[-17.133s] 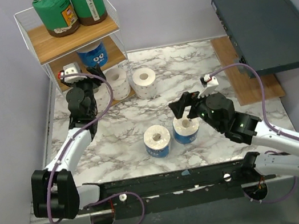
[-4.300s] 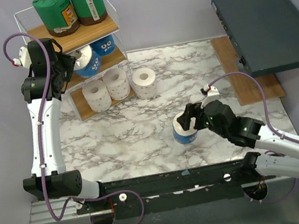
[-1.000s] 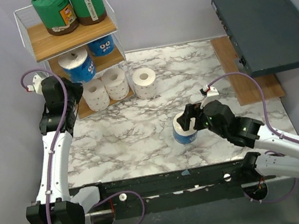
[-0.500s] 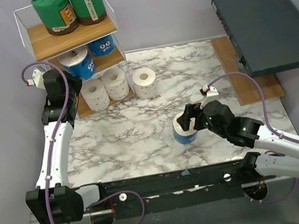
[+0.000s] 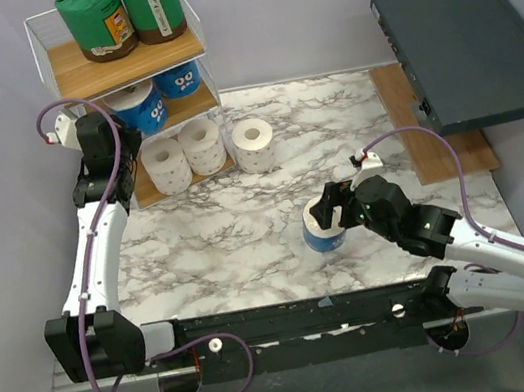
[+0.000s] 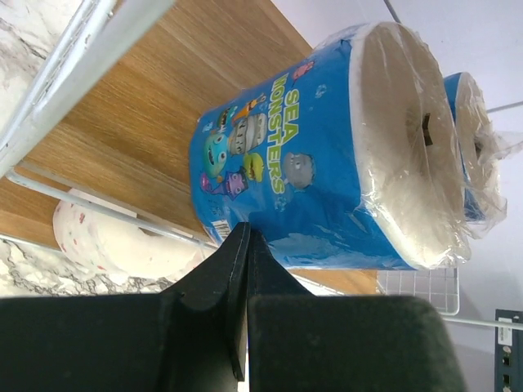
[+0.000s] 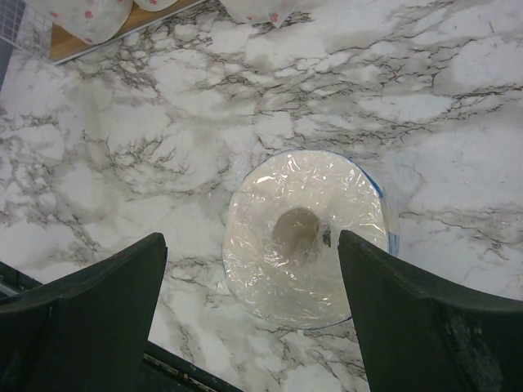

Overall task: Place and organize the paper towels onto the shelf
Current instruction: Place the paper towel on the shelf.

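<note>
Since about four seconds ago the left hand (image 5: 112, 136) has let go of the near blue-printed roll (image 5: 138, 107) and drawn back. The roll now sits on the middle board of the shelf (image 5: 69, 80), at the upper left of the overhead frame, and the hand hangs just outside the wire on the shelf's left side. In the left wrist view the hand's two black fingers (image 6: 204, 327) are pressed together with nothing between them, and the roll lies just beyond their tips. A second blue-printed roll (image 5: 181, 80) sits just behind it on the same board. Two green-wrapped rolls (image 5: 96, 22) stand side by side on the top board. Two white rolls (image 5: 167, 166) stand on the bottom board, and a third white roll (image 5: 254, 145) is on the marble surface (image 5: 218, 234) just beside the shelf's right corner.

One last blue-printed roll (image 5: 325, 231) stands upright on the surface, low and right of centre. The right hand (image 5: 328, 210) has not shifted and hovers over it with its fingers spread wide to either side. The right wrist view shows a gap between the left finger and the wrapper. A dark grey box (image 5: 469, 48) lies at the upper right.
</note>
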You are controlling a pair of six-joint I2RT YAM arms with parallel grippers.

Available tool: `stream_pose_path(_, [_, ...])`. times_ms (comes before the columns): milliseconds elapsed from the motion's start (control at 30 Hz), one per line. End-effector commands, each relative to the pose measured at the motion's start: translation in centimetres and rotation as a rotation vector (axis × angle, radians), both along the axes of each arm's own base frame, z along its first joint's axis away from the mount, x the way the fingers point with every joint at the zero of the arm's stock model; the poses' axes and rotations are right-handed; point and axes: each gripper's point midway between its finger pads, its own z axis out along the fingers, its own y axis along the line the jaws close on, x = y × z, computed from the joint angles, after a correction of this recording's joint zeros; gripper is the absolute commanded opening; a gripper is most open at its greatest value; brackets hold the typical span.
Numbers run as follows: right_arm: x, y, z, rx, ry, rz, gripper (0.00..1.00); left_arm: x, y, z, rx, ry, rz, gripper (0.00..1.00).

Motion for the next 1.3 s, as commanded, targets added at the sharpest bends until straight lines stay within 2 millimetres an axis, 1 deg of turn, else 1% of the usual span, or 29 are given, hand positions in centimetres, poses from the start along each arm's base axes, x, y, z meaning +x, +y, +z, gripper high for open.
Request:
stream_pose_path(0, [-0.1,-0.4,-0.9,-0.029,0.004,-0.004,0.89,0.9,0.5,1.4,0.01,-0.034,0.034,0.0])
stream_pose_path(367, [-0.1,-0.5,-1.1,-0.033,0.008,-0.009,0.89,2.2,1.4,1.6,0.021,-0.019,0.078,0.0])
stream_pose_path(567, [-0.1,-0.6,-1.2,-0.037,0.01,-0.01,0.89,2.6,2.2,1.3,0.018,-0.006,0.11,0.0])
stream_pose_path(800, [-0.1,-0.5,-1.4,-0.043,0.015,-0.011,0.89,3.1,2.2,0.7,0.018,0.011,0.111,0.0])
stream_pose_path(833, [-0.1,-0.5,-1.4,-0.043,0.015,-0.011,0.89,3.0,3.4,0.6,0.018,0.016,0.137,0.0])
stream_pose_path(967, [-0.1,-0.5,-1.5,-0.045,0.016,-0.011,0.89,2.8,3.6,0.6,0.018,0.009,0.135,0.0])
stream_pose_path(1233, [-0.1,-0.5,-1.3,-0.042,0.014,-0.01,0.89,1.7,2.8,1.4,-0.007,-0.052,0.097,0.0])
stream_pose_path(1267, [-0.1,-0.5,-1.3,-0.041,0.015,-0.009,0.89,1.5,2.7,1.2,-0.014,-0.053,0.093,0.0])
